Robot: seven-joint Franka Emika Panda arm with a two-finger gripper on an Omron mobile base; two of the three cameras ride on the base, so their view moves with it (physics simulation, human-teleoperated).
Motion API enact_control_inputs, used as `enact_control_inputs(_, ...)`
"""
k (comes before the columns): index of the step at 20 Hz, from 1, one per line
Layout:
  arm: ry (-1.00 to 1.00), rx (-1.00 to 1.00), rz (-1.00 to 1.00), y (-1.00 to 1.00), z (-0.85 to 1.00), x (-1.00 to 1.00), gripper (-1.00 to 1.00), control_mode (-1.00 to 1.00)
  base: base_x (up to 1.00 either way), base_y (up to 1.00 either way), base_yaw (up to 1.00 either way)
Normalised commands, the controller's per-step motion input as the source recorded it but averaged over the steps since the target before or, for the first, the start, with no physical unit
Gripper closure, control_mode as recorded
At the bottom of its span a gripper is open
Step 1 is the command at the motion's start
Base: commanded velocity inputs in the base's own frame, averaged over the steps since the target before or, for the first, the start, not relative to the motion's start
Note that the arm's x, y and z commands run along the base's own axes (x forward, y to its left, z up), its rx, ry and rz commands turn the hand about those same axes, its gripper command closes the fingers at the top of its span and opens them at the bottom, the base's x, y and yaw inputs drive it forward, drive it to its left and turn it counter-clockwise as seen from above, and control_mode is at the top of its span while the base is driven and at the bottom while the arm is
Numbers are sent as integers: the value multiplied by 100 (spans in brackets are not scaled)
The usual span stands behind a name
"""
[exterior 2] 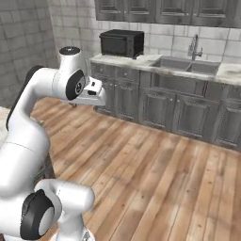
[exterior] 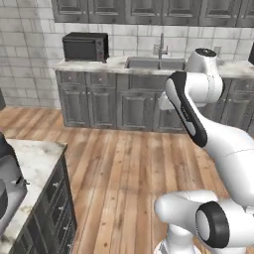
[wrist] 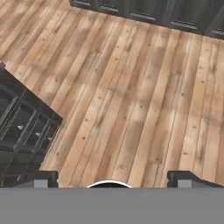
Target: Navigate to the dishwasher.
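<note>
No flat dark dishwasher front is in view; every front under the far counter (exterior: 114, 64) is a grey framed-panel cabinet door (exterior: 101, 106) or drawer. My arm is folded high over the wooden floor (exterior 2: 155, 174). The hand (exterior 2: 92, 93) points down in front of me. In the hand view my gripper (wrist: 114, 180) is open: its two dark fingertips (wrist: 43, 179) stand wide apart over bare floorboards, with nothing between them.
A black microwave (exterior: 85, 46) sits on the far counter, left of a steel sink (exterior: 155, 63) with a faucet (exterior 2: 193, 47). A marble-topped island (exterior: 34, 158) with dark drawers (wrist: 22, 131) stands close on my left. Open floor lies between me and the cabinets.
</note>
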Motion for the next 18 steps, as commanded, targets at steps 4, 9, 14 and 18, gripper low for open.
enact_control_inputs(4, 0, 0, 0, 0, 0, 0, -100, 100, 0, -3, 58)
enact_control_inputs(9, 0, 0, 0, 0, 0, 0, -100, 100, 0, -21, 55)
enact_control_inputs(14, 0, 0, 0, 0, 0, 0, -100, 100, 3, -62, 43)
enact_control_inputs(18, 0, 0, 0, 0, 0, 0, -100, 100, 12, -78, 35)
